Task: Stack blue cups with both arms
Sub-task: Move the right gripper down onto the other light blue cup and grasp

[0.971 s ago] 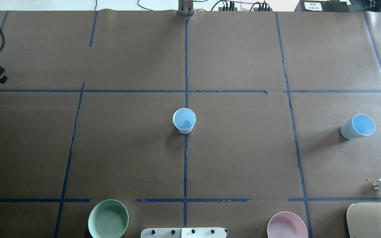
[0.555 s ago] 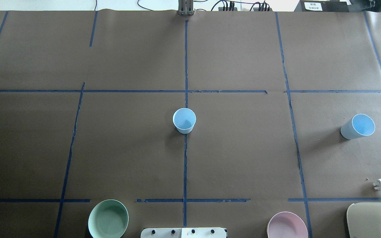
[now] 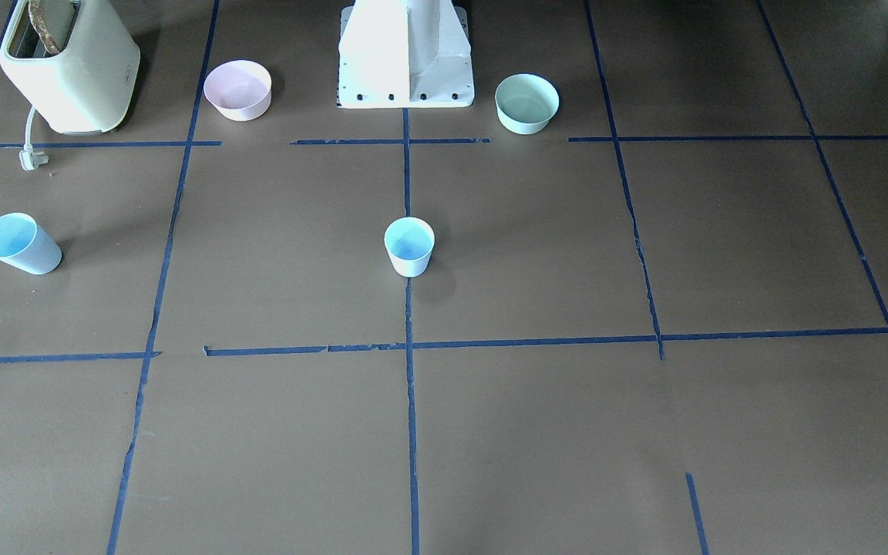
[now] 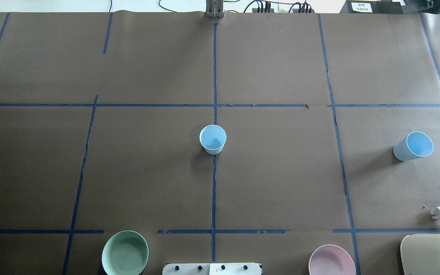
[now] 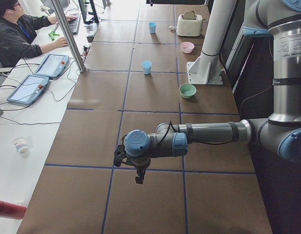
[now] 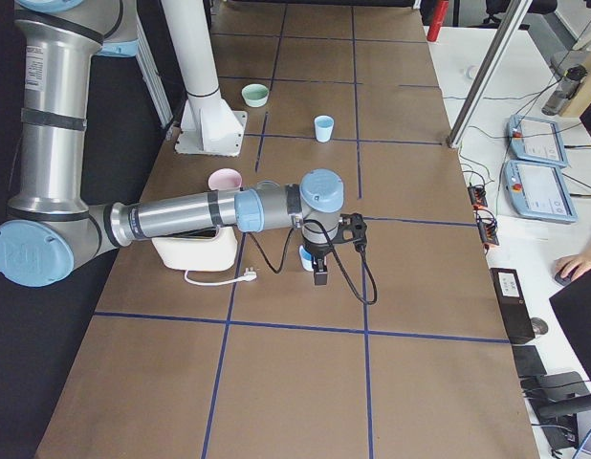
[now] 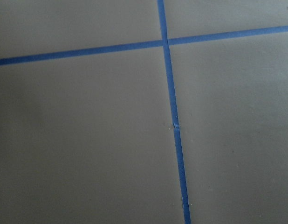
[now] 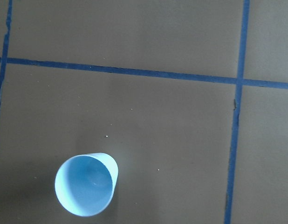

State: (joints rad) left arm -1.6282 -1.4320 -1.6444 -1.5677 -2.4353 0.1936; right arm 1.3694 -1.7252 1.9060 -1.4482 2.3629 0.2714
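Note:
Two pale-blue cups stand upright and apart on the brown table. One cup is at the centre on the middle tape line, also in the front view. The other cup is at the far right; it also shows in the right wrist view, low left. My right gripper shows in the exterior right view, hanging just above and beside that cup; I cannot tell if it is open. My left gripper shows only in the exterior left view, over the table's left end, far from both cups; I cannot tell its state.
A mint-green bowl and a pink bowl flank the white pedestal at the near edge. A cream toaster with its white plug is near the right cup. An operator sits beyond the far side.
The left gripper, seen a second ago at the overhead view's left edge, has moved out of that view. The cups and bowls have not moved.

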